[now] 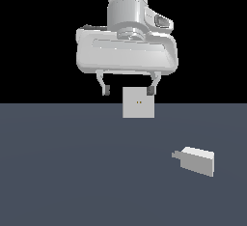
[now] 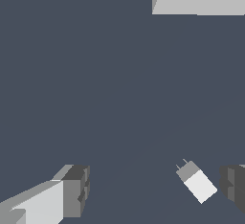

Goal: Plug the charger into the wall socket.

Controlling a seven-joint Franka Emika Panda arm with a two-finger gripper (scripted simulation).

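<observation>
Plainly, the small light-grey rectangular charger (image 1: 197, 161) lies on its side on the dark slate-blue table (image 1: 72, 172), toward four o'clock in the exterior view, with its narrower stub pointing toward nine o'clock. The flat, upright light-grey square wall socket (image 1: 138, 102) stands well apart from it, up toward twelve o'clock of the table's centre, its two tiny dark-yellowish holes facing the camera.

The silver-white claw (image 1: 128, 91) hangs high above the table, released, its two dark-tipped fingers (image 1: 106, 91) spread wide and gripping nothing. In the exterior view it sits in front of the socket's upper edge, not over the charger.

The step in hand, as I judge it, is reaching and grasping the charger. To do it well, the claw should travel toward four o'clock until the block sits midway between the pads; in the wrist view the charger (image 2: 196, 182) lies close to one fingertip, so it is off-centre. The wrist should turn so the pads close across the block's two long flat sides, leaving the stub free and clear. A grip on the body's middle would hold the stub level for the later push into the holes.
</observation>
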